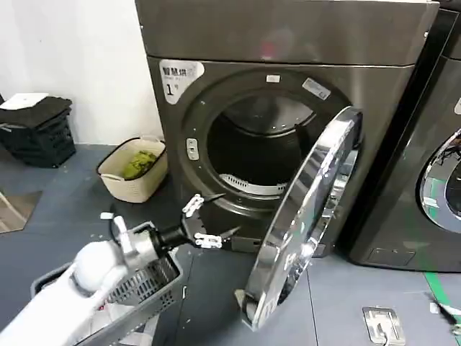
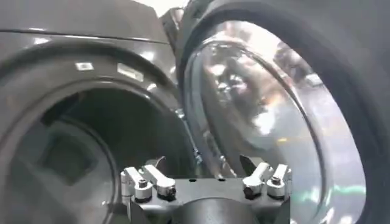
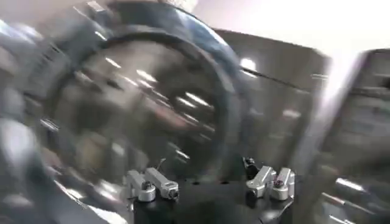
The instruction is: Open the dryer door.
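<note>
Dryer door (image 1: 306, 216) hangs wide open, just right of left gripper (image 1: 213, 219), jaws apart & empty; right gripper (image 3: 210, 182) also spread.

dryer door (image 1: 306, 216) right of left pincer (image 1: 217, 216)

White wall (image 1: 79, 65), grey floor (image 1: 57, 187), beige laundry basket (image 1: 133, 176), black crate (image 1: 39, 133), green floor tape (image 1: 441, 288)
</note>
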You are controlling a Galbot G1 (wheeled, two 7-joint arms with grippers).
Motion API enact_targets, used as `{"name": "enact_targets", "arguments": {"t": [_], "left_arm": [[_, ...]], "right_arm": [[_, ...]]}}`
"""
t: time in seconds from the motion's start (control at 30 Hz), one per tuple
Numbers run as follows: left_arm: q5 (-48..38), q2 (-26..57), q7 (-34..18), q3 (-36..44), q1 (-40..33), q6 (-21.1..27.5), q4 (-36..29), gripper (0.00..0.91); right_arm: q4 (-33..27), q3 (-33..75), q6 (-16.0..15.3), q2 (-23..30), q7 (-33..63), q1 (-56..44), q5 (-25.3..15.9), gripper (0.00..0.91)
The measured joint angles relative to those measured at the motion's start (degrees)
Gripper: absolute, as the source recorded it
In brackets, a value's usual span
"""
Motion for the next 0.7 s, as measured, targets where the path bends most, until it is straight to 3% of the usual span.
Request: {"name": "enact_targets", "arguments": {"t": [0.23,0.57,0.7], "left_arm": [[0.4,-2.1,-0.1,7.4,-6.2,-0.1,2.7,0.907],[0.4,-6.2,-0.4,15.6,-12.9,-0.2,6.4,0.907],[0.4,-8.2,-0.3,18.4,-15.4,-0.2,7.8,0.907]], "right_arm": [[-3.5,8.2,-6.3,4.4,15.0,0.4,-3.0,0.907],[-5.7,17.2,-19.2,8.7,32.0,2.9,-7.0,0.907],[-6.8,20.6,-22.4,9.9,36.6,4.1,-11.7,0.907]]}}
